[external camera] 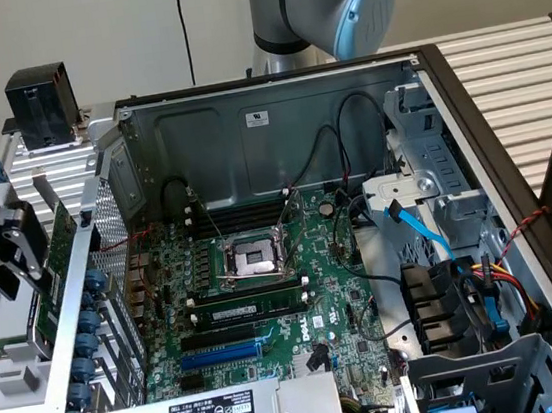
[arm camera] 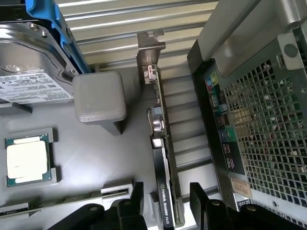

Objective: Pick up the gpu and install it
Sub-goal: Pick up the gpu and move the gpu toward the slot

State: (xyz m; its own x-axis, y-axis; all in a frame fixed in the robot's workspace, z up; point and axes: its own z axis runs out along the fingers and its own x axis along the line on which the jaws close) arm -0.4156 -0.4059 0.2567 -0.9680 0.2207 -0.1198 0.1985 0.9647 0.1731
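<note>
We have the gripper (arm camera: 167, 189) spread wide and holding nothing, one finger on each side of the gpu (arm camera: 157, 122), and neither finger seems to touch it. The card stands on its long edge in a slot of the grey tray (arm camera: 96, 167), with its silver bracket (arm camera: 149, 52) at the end away from the fingers. It is outside the computer case (external camera: 273, 96), just beside the case's perforated back wall, and well apart from the motherboard (external camera: 257, 299). We judge the step in hand to be taking hold of the card. To do it well, we would keep the card centred so both fingers meet its flat faces together and do not tip it in the slot. We would grip the body rather than the thin bracket, and mind the case wall close alongside.
</note>
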